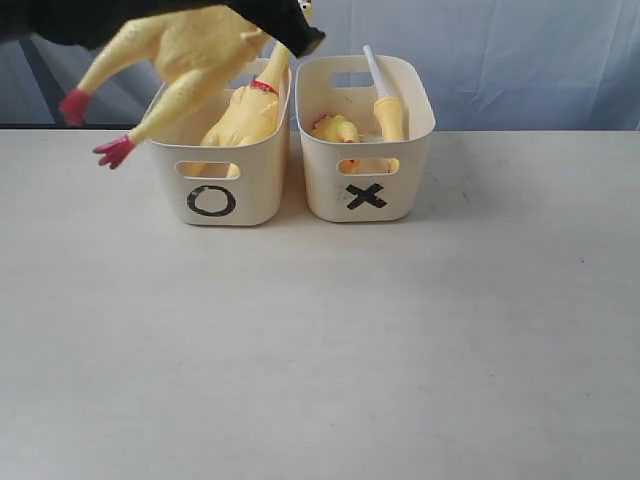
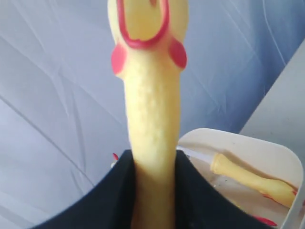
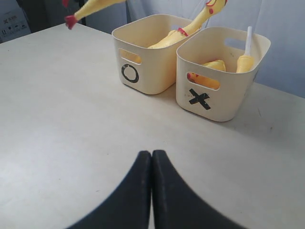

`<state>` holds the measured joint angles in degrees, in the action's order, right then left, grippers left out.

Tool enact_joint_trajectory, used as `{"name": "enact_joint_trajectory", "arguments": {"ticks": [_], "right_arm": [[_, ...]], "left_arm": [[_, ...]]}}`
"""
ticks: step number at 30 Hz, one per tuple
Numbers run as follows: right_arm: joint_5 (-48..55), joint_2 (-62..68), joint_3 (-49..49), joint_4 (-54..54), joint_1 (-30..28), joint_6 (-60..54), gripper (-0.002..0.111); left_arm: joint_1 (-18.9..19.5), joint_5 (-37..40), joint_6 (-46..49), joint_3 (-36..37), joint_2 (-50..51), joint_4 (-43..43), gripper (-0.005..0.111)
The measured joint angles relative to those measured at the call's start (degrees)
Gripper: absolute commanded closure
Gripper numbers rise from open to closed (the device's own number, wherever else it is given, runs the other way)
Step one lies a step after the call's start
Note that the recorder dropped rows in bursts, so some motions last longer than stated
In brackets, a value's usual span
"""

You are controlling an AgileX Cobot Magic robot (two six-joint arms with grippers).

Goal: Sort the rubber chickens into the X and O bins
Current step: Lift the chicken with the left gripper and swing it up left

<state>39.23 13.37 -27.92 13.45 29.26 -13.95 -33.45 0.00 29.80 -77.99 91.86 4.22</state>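
One rubber chicken (image 1: 190,55) hangs in the air over the O bin (image 1: 215,180), its red feet (image 1: 75,105) sticking out to the left. My left gripper (image 1: 295,32) is shut on its neck (image 2: 152,119), below the head (image 2: 143,24). A second chicken (image 1: 245,115) lies in the O bin, its neck leaning on the rim. A third chicken (image 1: 388,115), with a white tube (image 1: 372,65) sticking out, lies in the X bin (image 1: 365,190). My right gripper (image 3: 151,155) is shut and empty, high over the table in front of both bins.
The two bins stand side by side at the back of the pale table (image 1: 320,350), in front of a blue-grey cloth backdrop (image 1: 520,60). The right wrist view shows the O bin (image 3: 152,71) and the X bin (image 3: 228,95) ahead of the gripper.
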Motion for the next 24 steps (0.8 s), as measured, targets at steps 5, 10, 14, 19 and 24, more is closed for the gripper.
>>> {"name": "enact_joint_trajectory", "arguments": {"ticks": [5, 10, 14, 19, 24], "right_arm": [[0.0, 0.0, 0.0, 0.0, 0.0, 0.0, 0.108], [0.0, 0.0, 0.0, 0.0, 0.0, 0.0, 0.108], [0.0, 0.0, 0.0, 0.0, 0.0, 0.0, 0.108], [0.0, 0.0, 0.0, 0.0, 0.0, 0.0, 0.108], [0.0, 0.0, 0.0, 0.0, 0.0, 0.0, 0.108]], "left_arm": [[1.9, 1.8, 0.0, 0.0, -5.8, 0.0, 0.107], [6.7, 0.7, -0.9, 0.0, -10.4, -1.5, 0.107], [11.6, -2.8, -2.7, 0.0, -11.7, -5.4, 0.107], [18.5, -11.1, -12.3, 0.0, -11.8, -10.0, 0.107], [23.9, -19.9, -28.8, 0.0, -9.5, -9.5, 0.107]]}}
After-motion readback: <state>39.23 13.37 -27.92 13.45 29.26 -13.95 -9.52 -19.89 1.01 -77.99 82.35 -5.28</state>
